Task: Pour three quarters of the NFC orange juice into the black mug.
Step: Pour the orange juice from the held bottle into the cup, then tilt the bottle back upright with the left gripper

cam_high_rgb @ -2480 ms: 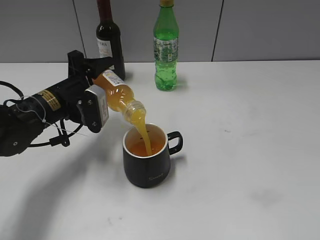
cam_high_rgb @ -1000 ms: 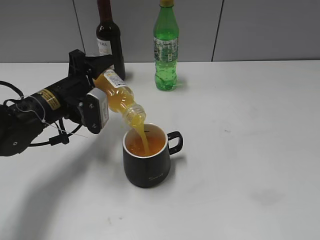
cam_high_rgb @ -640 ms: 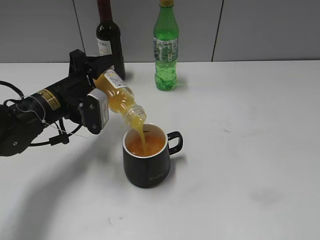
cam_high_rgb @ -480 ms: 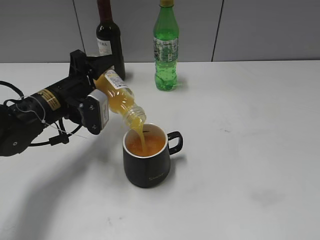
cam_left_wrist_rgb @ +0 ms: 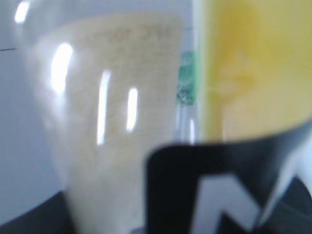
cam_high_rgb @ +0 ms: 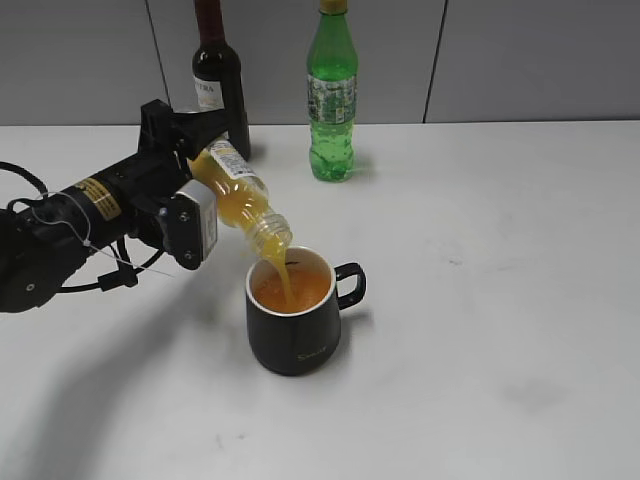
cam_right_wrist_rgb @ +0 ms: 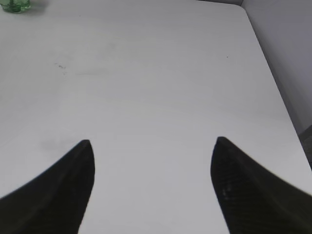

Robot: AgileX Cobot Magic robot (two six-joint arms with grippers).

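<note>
My left gripper (cam_high_rgb: 200, 185) is shut on the NFC orange juice (cam_high_rgb: 238, 197), a small clear bottle tipped neck-down to the right. A stream of juice runs from its mouth into the black mug (cam_high_rgb: 296, 322), which stands in the middle of the table with its handle to the right and orange juice high inside. The left wrist view is filled by the blurred NFC orange juice (cam_left_wrist_rgb: 243, 73) and its pale label. My right gripper (cam_right_wrist_rgb: 153, 142) is open over bare table, out of the exterior view.
A dark wine bottle (cam_high_rgb: 220, 75) and a green plastic bottle (cam_high_rgb: 332, 95) stand at the back by the grey wall. The green plastic bottle's base (cam_right_wrist_rgb: 14, 5) shows at the top left of the right wrist view. The white table's right edge (cam_right_wrist_rgb: 278, 87) lies beyond my right gripper.
The bottle has tipped a little steeper and the juice level in the mug has risen. The right gripper has not moved.
</note>
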